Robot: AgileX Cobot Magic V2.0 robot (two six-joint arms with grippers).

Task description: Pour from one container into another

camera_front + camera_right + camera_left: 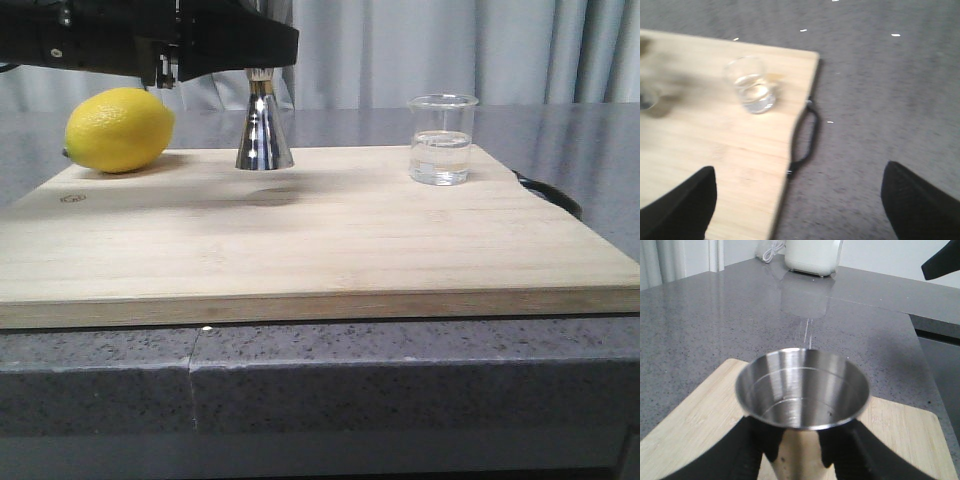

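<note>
Jigger [802, 390] within left gripper [799, 452]

The jigger [264, 125] loses its upper cone behind the left arm [150, 38] in the front view — its base is cut off in the left wrist view. The right wrist view is blurred — the beaker [751, 85] shows no readable marks, and only the fingertips [682, 205] show.

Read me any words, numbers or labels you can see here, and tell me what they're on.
No text can be read.
Glass beaker: faint marks, too small and blurred to read.
Wooden board: small round stamp near the left edge, illegible.
Metal jigger: plain lines inside, no numbers.
</note>
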